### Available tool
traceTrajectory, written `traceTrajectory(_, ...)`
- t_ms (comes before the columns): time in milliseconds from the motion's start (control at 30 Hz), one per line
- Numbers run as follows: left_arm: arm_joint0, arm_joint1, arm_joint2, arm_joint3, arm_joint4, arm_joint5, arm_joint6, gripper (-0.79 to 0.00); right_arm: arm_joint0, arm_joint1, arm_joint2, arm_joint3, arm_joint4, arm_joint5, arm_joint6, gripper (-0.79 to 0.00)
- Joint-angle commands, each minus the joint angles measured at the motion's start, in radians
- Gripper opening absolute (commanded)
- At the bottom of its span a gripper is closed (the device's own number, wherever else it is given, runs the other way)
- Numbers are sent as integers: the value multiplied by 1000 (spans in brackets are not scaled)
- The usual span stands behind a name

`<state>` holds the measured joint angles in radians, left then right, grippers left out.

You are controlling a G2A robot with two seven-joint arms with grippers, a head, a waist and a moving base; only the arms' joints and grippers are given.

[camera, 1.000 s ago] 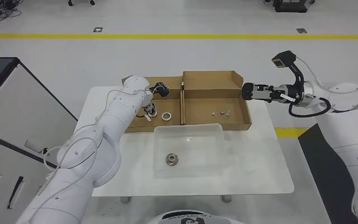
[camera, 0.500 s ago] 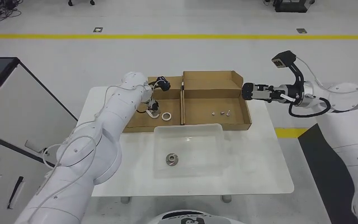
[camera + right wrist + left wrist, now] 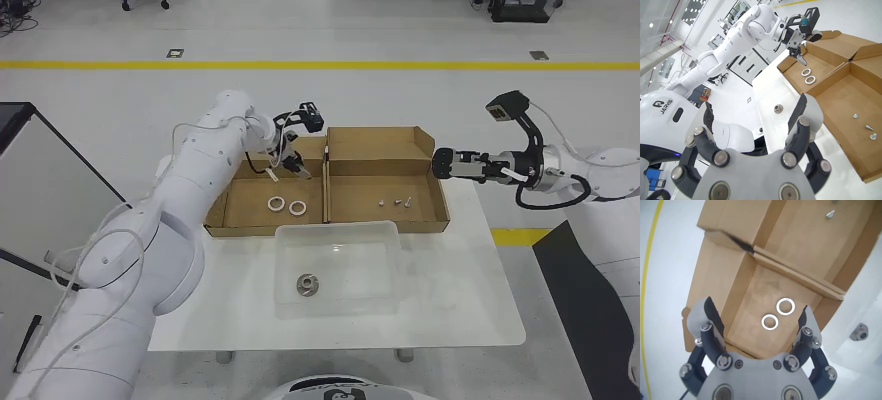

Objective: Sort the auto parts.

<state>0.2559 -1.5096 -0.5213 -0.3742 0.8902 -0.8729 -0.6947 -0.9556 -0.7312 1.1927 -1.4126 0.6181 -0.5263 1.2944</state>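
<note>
Hovering spread and empty over the ring box (image 3: pixel 240 205) at upper centre, the left tool (image 3: pixel 296 167) looks between picks. Next: grip a ring in the box. The right tool (image 3: pixel 436 163) is also spread.

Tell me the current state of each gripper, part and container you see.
Left gripper: open, empty, over the left box.
Right gripper: open, empty.
Two rings: flat in the left box.
Three bolts: lying in the right box.
Flanged part: sitting in the clear tray.
</note>
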Motion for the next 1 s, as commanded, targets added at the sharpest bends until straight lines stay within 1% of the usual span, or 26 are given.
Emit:
traceTrajectory(0, -1, 14, -20, -42, -32, -28, -21, 0, 0, 0, 0, 0, 0, 0, 0, 0)
traceTrajectory(100, 11, 40, -48, -125, -73, -49, -84, 0, 0, 0, 0, 0, 0, 0, 0, 0)
traceTrajectory(167, 30, 61, -68, -203, -104, -49, -146, 0, 0, 0, 0, 0, 0, 0, 0, 0)
traceTrajectory(233, 62, 86, -94, -304, -142, -30, -217, 0, 0, 0, 0, 0, 0, 0, 0, 0)
traceTrajectory(267, 82, 102, -109, -361, -159, -4, -248, 0, 0, 0, 0, 0, 0, 0, 0, 0)
traceTrajectory(367, 166, 157, -146, -582, -200, 89, -341, 0, 0, 0, 0, 0, 0, 0, 0, 0)
traceTrajectory(500, 304, 246, -216, -917, -257, 234, -487, 0, 0, 0, 0, 0, 0, 0, 0, 0)
traceTrajectory(567, 372, 287, -259, -1068, -285, 295, -547, 0, 0, 0, 0, 0, 0, 0, 0, 0)
traceTrajectory(667, 456, 338, -312, -1231, -318, 356, -609, 0, 0, 0, 0, 0, 0, 0, 0, 0)
traceTrajectory(700, 469, 347, -322, -1256, -324, 365, -617, 0, 0, 0, 0, 0, 0, 0, 0, 0)
traceTrajectory(967, 469, 347, -322, -1256, -324, 365, -617, 0, 0, 0, 0, 0, 0, 0, 0, 0)
